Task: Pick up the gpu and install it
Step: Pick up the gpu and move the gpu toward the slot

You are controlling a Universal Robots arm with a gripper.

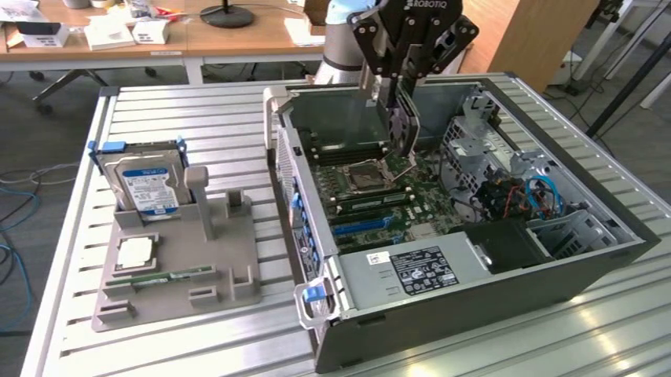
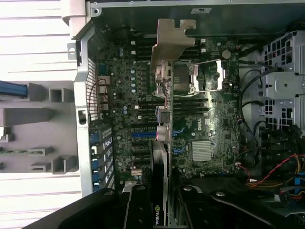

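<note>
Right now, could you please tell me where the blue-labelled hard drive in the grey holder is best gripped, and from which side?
I would grip the hard drive by its top edge, across its two broad faces, coming from above. It stands on end in the grey holder, so its lower end is seated and the top free.

The premises were a robotics laboratory or workshop set in an office-type room. An opened computer tower [image 1: 493,302] lay on a slatted aluminium workbench [image 1: 592,338] beside a grey parts fixture [image 1: 184,271], with wooden desks [image 1: 251,41] carrying small boxes [image 1: 110,33] standing behind.
</note>
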